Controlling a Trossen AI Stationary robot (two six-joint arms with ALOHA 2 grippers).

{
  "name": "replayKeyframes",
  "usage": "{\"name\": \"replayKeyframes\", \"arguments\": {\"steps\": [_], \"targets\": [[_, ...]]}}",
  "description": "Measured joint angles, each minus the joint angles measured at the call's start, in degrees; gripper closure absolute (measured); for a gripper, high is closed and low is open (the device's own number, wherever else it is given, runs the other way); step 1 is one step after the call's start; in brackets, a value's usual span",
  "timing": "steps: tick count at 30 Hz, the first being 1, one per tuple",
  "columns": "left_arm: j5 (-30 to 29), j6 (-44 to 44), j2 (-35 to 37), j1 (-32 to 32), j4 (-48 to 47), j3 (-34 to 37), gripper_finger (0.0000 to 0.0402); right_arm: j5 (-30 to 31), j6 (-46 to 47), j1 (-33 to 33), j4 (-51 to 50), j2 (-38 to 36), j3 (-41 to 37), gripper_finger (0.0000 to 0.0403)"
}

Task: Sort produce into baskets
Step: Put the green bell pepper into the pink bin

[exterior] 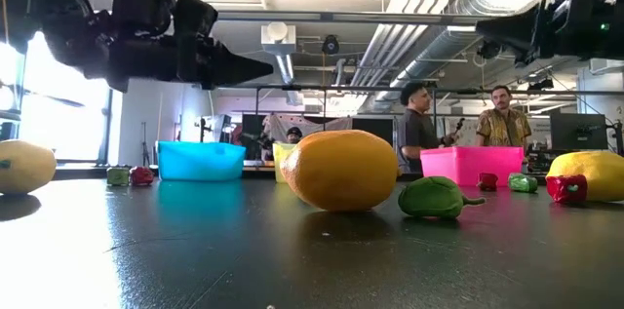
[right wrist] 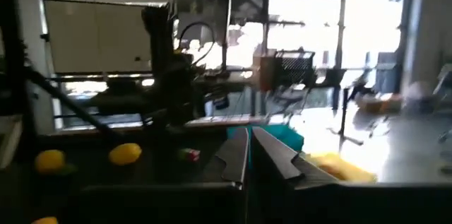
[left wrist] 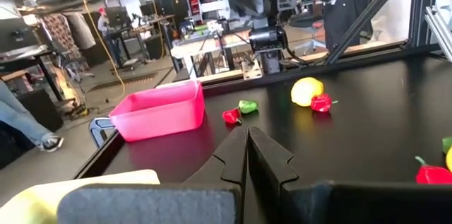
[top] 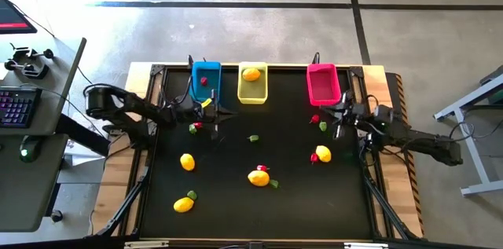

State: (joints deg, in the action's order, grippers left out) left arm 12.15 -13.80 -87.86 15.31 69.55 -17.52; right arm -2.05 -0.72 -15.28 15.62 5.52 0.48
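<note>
One lemon (exterior: 21,166) is cut off beside blue basket (exterior: 201,161).

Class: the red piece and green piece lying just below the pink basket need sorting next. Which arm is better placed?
Probably the right: the right gripper hangs shut beside the red piece and green piece, while the left gripper sits across the table.

Both arms are matte black, jointed, with looped black cables; each tool (left wrist: 247,155) ends in two tapered dark fingers.
</note>
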Motion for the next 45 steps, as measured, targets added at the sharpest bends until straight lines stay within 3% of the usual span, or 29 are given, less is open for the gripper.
{"name": "replayKeyframes", "arguments": {"steps": [6, 13, 19, 30, 39, 45], "targets": [[2.2, 0.6, -1.4, 0.0, 1.4, 0.0, 0.0401, 0.7, 4.2, 7.7, 4.4, 9.5, 0.1, 0.0328], [2.3, 1.2, -1.4, 0.0, 1.4, 0.0, 0.0401, 12.1, 5.8, 18.7, 5.9, 22.0, 2.5, 0.0246], [2.3, 1.5, -1.4, 0.0, 1.1, 0.0, 0.0401, 17.2, 12.1, 26.4, 8.6, 31.7, 5.6, 0.0206], [4.2, 1.7, -1.4, 0.0, 0.6, 0.0, 0.0401, 21.7, 21.1, 34.4, 10.0, 50.8, 12.5, 0.0194], [4.2, 0.6, -1.4, 0.0, 0.6, 0.0, 0.0401, 25.8, 23.1, 38.6, 9.4, 67.6, 24.6, 0.0194], [4.4, 0.1, -1.4, -0.2, 2.0, 3.1, 0.0401, 25.8, 30.1, 42.0, 4.4, 77.8, 32.4, 0.0194]]}}
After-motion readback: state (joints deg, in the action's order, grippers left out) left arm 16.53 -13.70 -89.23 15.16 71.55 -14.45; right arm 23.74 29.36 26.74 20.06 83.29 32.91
